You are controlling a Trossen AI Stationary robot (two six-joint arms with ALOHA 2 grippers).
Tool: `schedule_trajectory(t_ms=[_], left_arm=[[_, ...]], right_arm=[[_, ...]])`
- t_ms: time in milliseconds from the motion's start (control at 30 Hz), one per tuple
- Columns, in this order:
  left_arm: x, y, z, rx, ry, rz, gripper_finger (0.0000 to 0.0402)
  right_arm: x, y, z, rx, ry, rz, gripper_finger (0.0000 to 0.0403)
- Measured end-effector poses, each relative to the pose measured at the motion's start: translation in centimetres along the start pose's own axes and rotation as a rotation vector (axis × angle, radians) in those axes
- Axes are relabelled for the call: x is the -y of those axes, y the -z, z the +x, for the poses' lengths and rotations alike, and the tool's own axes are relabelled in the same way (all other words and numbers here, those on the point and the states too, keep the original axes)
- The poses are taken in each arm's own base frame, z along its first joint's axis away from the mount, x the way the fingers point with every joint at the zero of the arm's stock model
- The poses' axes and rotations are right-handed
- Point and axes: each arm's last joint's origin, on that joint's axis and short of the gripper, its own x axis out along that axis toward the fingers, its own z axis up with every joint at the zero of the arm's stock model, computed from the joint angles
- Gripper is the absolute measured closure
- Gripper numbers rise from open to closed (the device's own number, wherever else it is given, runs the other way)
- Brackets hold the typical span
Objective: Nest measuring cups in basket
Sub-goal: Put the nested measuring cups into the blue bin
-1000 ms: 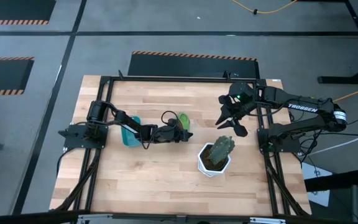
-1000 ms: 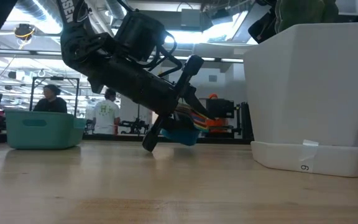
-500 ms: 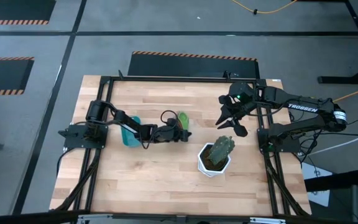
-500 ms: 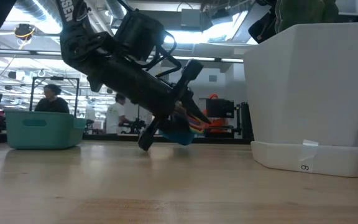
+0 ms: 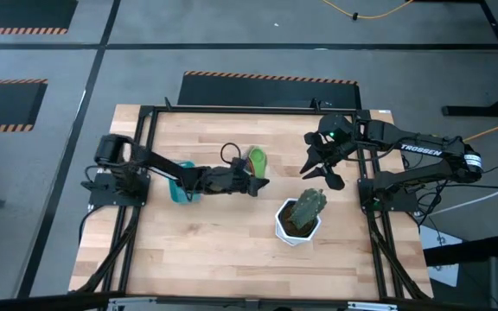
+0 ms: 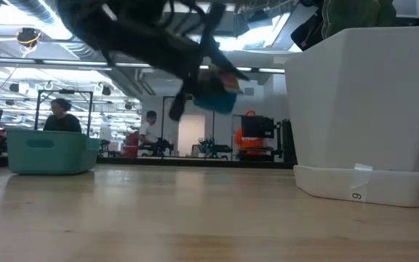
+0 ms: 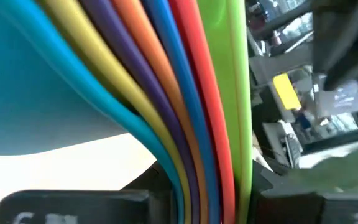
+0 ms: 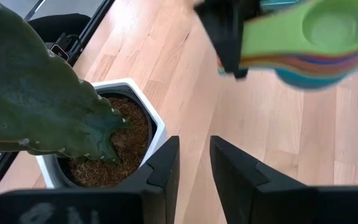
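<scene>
The left gripper (image 5: pixel 251 183) pinches the stacked measuring cups (image 8: pixel 303 46) by their handles, up off the table near the teal basket (image 6: pixel 49 151), maybe to drop them in, while the right gripper (image 8: pixel 191 168) waits part open by the cactus pot (image 5: pixel 297 223).

My left hand (image 5: pixel 256 180) holds the nested measuring cups (image 5: pixel 255 159) above the table (image 5: pixel 232 242), basket (image 5: pixel 182 182) at nine o'clock of them, potted cactus (image 5: pixel 299 214) at four.

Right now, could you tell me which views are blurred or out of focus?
Low view: the left arm and its stacked cups smear with motion; the basket is sharp. Left wrist view: the cups fill the frame, soft. Right wrist view: the cups' edges are soft, the cactus crisp.
</scene>
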Motion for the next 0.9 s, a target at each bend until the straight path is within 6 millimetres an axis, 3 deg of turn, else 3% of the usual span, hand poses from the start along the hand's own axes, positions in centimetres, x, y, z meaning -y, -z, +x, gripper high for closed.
schedule_trajectory(t_ms=[200,500,667,900], left_arm=[[3.6,-1.7,-3.4,-0.006,0.046,0.066,0.0322],[7.9,-3.2,-10.8,-0.085,0.093,0.11,0.0322],[8.9,-3.1,-14.3,-0.097,0.07,0.138,0.0322],[8.7,-2.2,-17.5,-0.166,-0.008,0.104,0.0322]], right_arm=[[0.0,0.0,0.0,-0.001,0.0,0.0,0.0308],[0.0,0.0,0.0,0.0,0.0,0.0,0.0308],[0.0,0.0,0.0,0.0,0.0,0.011,0.0308],[0.0,-0.1,0.0,0.006,0.002,0.018,0.0308]])
